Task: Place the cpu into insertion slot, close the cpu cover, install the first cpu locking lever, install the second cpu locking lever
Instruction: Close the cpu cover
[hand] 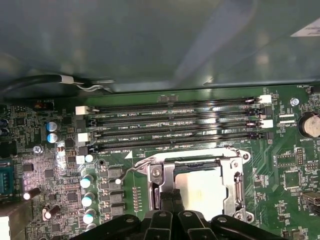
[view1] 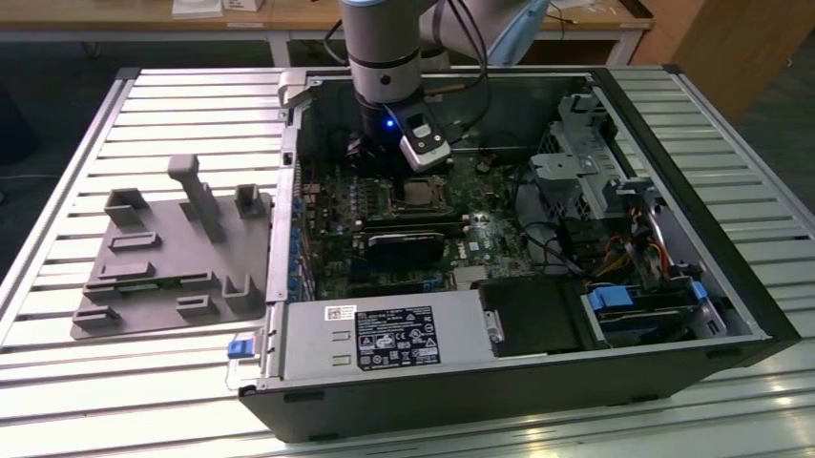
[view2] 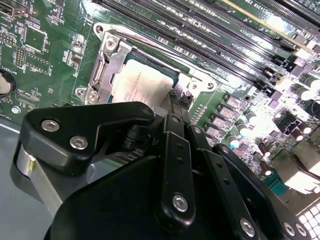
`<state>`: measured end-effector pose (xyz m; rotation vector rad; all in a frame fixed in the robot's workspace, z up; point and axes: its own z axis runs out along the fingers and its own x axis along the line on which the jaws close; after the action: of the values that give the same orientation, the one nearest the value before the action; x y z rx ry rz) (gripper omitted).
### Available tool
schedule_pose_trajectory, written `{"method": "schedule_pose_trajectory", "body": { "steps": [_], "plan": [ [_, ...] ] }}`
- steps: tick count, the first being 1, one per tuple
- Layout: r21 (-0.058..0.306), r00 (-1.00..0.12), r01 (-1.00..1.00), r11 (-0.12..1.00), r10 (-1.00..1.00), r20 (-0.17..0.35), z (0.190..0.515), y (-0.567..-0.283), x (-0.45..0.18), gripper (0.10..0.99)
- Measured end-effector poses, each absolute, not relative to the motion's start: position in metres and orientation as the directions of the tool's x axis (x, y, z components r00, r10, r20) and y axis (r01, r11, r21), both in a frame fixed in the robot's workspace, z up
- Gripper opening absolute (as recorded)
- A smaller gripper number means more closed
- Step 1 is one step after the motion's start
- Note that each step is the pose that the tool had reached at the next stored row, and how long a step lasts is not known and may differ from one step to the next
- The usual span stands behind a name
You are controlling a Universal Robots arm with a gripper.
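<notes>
Closest in, the claw (hand: 172, 200) hangs over the motherboard with its two fingertips clenched together and no gap showing between them; whether a wire is nipped there I cannot tell. Just beyond the fingertips and a little to one side lies the cpu (hand: 202, 192). It is seated flat in the insertion slot (hand: 197, 167) with its dull metal top facing up. The cpu cover (hand: 236, 187) lies down around it, so the chip shows through the window. Being square, the chip has no real long axis; two of its edges run parallel to the memory slots (hand: 175, 125) farther beyond the claw, and it sits level, not cocked. Beside the cover's corner nearest the fingertips a thin wire lever (hand: 134, 167) stands out from the frame, so I judge the work to be at the locking levers, with chip and cover done. To do this well, the closed tips should bear only on the wire's handle end, press down, then swing it sideways under its hook. They should keep off the chip's top and the small capacitors (hand: 87, 200) beside the socket, and the push should be steady, since a springy wire may slip off a narrow tip. Farthest beyond the claw, past the slots, rises the grey case wall (hand: 150, 40).
</notes>
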<state>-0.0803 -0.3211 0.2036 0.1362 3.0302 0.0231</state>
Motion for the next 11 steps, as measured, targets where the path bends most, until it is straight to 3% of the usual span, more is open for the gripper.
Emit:
{"method": "schedule_pose_trajectory", "body": {
  "steps": [11],
  "plan": [
    [0.022,-0.990,0.089,0.996,0.091,-0.107,0.2118,-0.3211,-0.0815,0.102]
  ]
}}
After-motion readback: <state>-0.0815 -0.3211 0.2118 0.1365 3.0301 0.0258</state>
